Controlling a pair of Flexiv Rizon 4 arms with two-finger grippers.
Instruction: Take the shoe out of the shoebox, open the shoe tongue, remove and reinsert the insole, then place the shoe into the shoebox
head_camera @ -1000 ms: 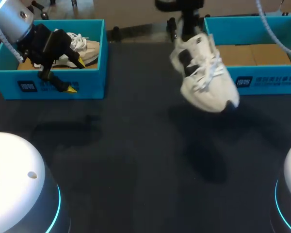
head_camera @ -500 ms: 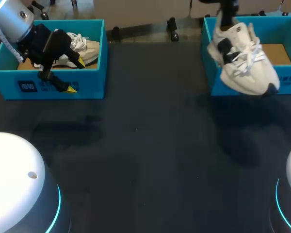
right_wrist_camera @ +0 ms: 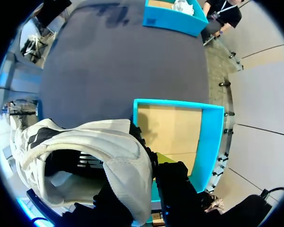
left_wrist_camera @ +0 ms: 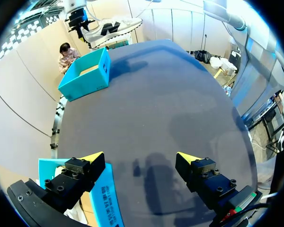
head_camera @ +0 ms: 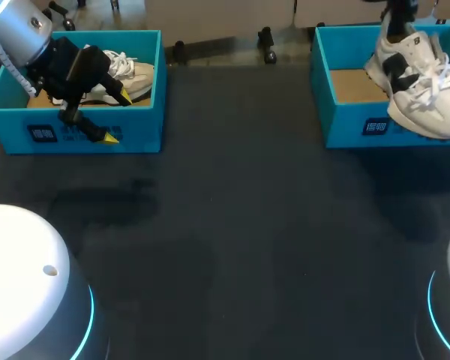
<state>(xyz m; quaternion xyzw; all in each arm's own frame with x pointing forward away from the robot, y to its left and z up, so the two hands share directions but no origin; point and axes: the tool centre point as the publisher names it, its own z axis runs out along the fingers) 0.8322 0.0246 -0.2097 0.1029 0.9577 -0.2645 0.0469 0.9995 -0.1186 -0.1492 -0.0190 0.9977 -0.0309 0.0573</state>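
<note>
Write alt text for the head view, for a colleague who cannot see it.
The right tool holds a white shoe in the air by the front wall of the right blue shoebox. The open left tool hangs over the front of the left blue shoebox, which holds another white shoe.

In the head view my right hand (head_camera: 396, 22) runs off the upper edge, and the shoe (head_camera: 416, 86) hides the shoebox's (head_camera: 345, 124) right end. From the right wrist, the shoe's heel covers nearly all of that hand's yellow tips. My left arm (head_camera: 22, 34) screens part of the other shoe (head_camera: 135, 75).
</note>
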